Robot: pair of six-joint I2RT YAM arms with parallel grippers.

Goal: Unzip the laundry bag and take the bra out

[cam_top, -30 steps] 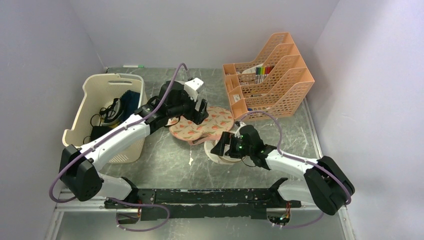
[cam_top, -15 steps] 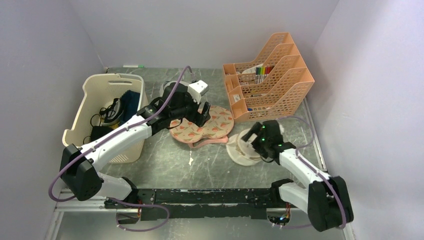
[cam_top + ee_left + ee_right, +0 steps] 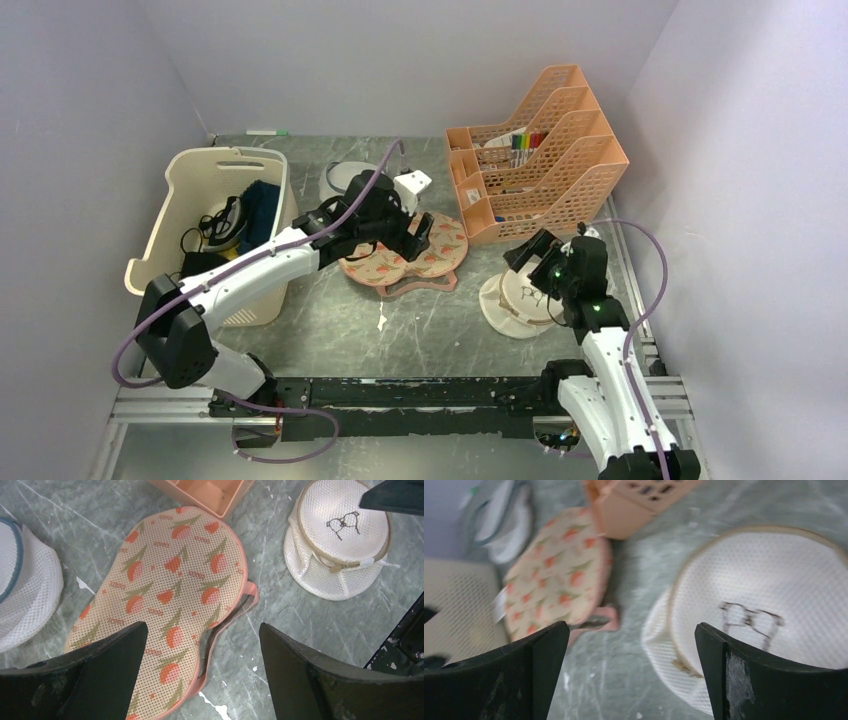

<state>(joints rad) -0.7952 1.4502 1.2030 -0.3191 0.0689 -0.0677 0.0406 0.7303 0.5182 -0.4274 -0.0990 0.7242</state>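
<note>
Table [image 3: 330, 320]: grey.
Laundry bag [image 3: 170, 590]: flat, peach, flowered.
Left gripper [image 3: 417, 232]: held over bag, fingers apart.
Right gripper [image 3: 535, 262]: held over disc [image 3: 774, 595], fingers apart.

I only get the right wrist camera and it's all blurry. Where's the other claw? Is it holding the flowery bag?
Observer: No. The left claw hangs open over the bag, gripping nothing.
Operator: Is there something to pull on?
Observer: Yes, a pink loop sticks out from the bag's edge, on the side facing the white disc.
Operator: What's inside that basket?
Observer: Dark clothes lie inside the basket; your view shows only its outer wall.
</note>
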